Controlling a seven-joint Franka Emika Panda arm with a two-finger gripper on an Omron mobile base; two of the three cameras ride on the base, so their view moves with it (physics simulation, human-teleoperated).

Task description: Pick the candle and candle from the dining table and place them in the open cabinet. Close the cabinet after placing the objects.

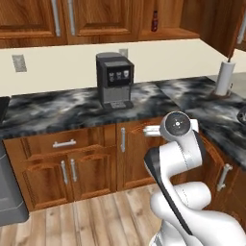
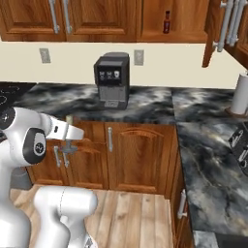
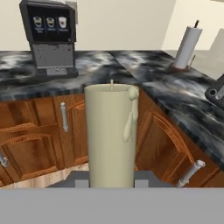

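hand: the hand [image 3: 112, 183] is closed tight around the foot of a beige candle [image 3: 110, 135], which stands upright in the grip, wick on top and a wax drip down one side.
arm: folded low in front of the base, forearm level with the wooden doors under the tabletop [image 1: 57, 113].
step in hand: looks like the carry toward the open cabinet [image 2: 170, 22]; the candle is off the table and nowhere near a shelf yet.
doing it well: keep the candle upright and the grip firm while lifting; raise it above the tabletop edge before reaching in.
mind on the way: the coffee machine [image 1: 114, 80] stands just below the route, and the paper towel roll [image 1: 224, 78] is off to the right.
far end: a small dark bottle [image 2: 166, 22] stands in the open shelf; aim beside it, clear of the swung-out door [image 2: 214, 34].
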